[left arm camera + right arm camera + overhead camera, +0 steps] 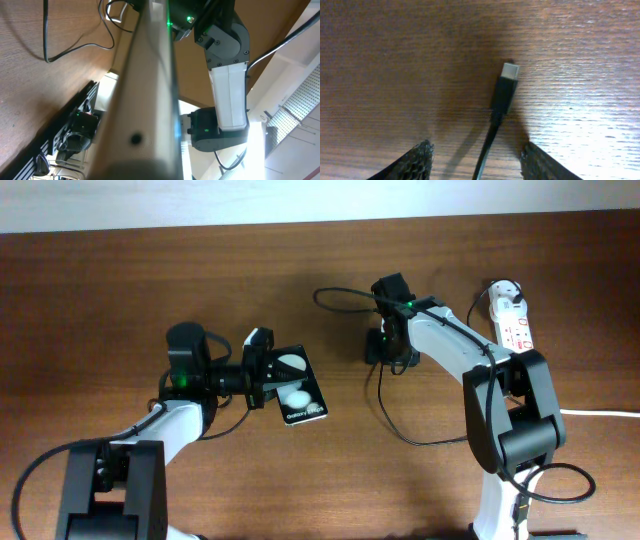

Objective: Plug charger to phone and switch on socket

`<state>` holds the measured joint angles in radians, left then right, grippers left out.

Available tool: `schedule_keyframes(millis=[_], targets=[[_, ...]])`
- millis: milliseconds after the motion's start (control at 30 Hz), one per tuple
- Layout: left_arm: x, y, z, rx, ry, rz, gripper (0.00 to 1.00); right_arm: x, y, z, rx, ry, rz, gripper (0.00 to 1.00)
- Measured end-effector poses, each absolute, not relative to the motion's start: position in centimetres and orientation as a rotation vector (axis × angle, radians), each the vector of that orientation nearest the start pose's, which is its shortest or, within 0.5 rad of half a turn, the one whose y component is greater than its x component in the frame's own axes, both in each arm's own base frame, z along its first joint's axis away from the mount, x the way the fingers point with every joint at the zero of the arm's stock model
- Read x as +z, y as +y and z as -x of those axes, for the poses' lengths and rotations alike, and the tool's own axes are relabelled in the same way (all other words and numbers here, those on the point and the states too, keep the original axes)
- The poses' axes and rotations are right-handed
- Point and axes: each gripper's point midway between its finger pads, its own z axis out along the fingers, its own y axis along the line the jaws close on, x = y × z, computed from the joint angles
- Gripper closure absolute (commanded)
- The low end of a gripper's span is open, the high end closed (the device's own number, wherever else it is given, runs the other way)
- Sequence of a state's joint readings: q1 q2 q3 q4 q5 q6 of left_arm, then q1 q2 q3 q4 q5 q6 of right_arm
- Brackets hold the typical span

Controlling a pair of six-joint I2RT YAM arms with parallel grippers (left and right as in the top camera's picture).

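The phone (297,388), a black slab with two white spots, is gripped at its left edge by my left gripper (264,370), left of centre. In the left wrist view its blurred pale edge (145,100) fills the middle and hides the fingers. The charger's black cable (385,405) loops across the table to a white plug head (506,290) in the socket (514,325) at the far right. My right gripper (386,348) points down, open. In the right wrist view its fingers (477,162) straddle the cable just behind the connector tip (507,82), which lies on the wood.
The socket's thick white cord (600,413) runs off the right edge. The right arm (227,75) and part of the black cable (47,45) show in the left wrist view. The brown wooden table (120,280) meets a pale wall at the far edge.
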<state>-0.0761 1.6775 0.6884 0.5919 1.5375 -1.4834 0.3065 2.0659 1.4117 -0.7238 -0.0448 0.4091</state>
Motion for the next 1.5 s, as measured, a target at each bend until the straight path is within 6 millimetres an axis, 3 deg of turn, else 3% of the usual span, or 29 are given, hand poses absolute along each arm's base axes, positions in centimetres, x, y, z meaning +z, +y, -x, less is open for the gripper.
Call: schedule_keyframes(millis=[100, 167, 300, 367, 533, 600, 667, 700, 767, 833, 900, 967, 1067, 1133, 1233, 1367, 1500], targets=[[17.3, -19.5, -29.2, -2.363, 2.41, 0.32, 1.0, 0.2, 13.4, -40.1, 0.158, 2.967, -0.234, 0.74], [17.3, -19.5, -29.2, -2.363, 2.41, 0.32, 1.0, 0.2, 13.3, -40.1, 0.157, 2.968, -0.247, 0.8], [17.3, -19.5, -29.2, -2.363, 2.41, 0.32, 1.0, 0.1, 13.0, -40.2, 0.126, 2.957, -0.259, 0.81], [17.3, -19.5, -29.2, -2.363, 2.41, 0.32, 1.0, 0.1, 12.8, -40.4, 0.108, 2.95, -0.261, 0.96], [17.3, -19.5, -29.2, -2.363, 2.41, 0.32, 1.0, 0.0, 12.4, -40.2, 0.084, 2.954, -0.273, 0.96], [17.3, -19.5, -29.2, -2.363, 2.411, 0.319, 1.0, 0.4, 12.4, -38.9, 0.087, 3.003, -0.27, 0.96], [17.3, -19.5, -29.2, -2.361, 2.408, 0.313, 1.0, 4.7, 13.0, -36.9, 0.192, 3.006, -0.237, 0.96], [17.4, -19.5, -29.3, -2.343, 2.387, 0.255, 1.0, 10.1, 13.5, -35.5, 0.301, 2.943, -0.184, 0.96], [17.4, -19.5, -29.3, -2.324, 2.365, 0.194, 1.0, 14.8, 13.4, -33.0, 0.381, 2.896, -0.148, 0.96], [17.5, -19.5, -29.8, -2.267, 2.319, 0.125, 1.0, 19.6, 13.0, -28.9, 0.466, 2.858, -0.115, 0.96], [17.3, -19.5, -30.7, -2.209, 2.293, 0.144, 1.0, 20.8, 14.2, -26.0, 0.487, 2.875, -0.019, 0.96], [17.3, -19.4, -31.9, -2.131, 2.245, 0.143, 1.0, 22.1, 18.4, -22.6, 0.562, 2.847, 0.245, 0.96], [17.7, -19.3, -32.4, -2.1, 2.213, 0.116, 1.0, 22.7, 22.9, -19.7, 0.624, 2.788, 0.508, 0.96], [17.7, -18.2, -32.9, -2.088, 2.196, 0.148, 1.0, 23.3, 25.3, -18.6, 0.677, 2.719, 0.623, 0.96], [17.9, -16.6, -33.2, -2.094, 2.178, 0.16, 1.0, 23.3, 26.1, -18.2, 0.682, 2.704, 0.659, 0.96], [18.1, -16.6, -32.5, -2.126, 2.188, 0.12, 1.0, 21.1, 26.6, -19.0, 0.623, 2.778, 0.643, 0.96], [17.8, -16.7, -32.4, -2.159, 2.218, 0.186, 1.0, 20.7, 26.9, -18.8, 0.627, 2.814, 0.587, 0.96]])
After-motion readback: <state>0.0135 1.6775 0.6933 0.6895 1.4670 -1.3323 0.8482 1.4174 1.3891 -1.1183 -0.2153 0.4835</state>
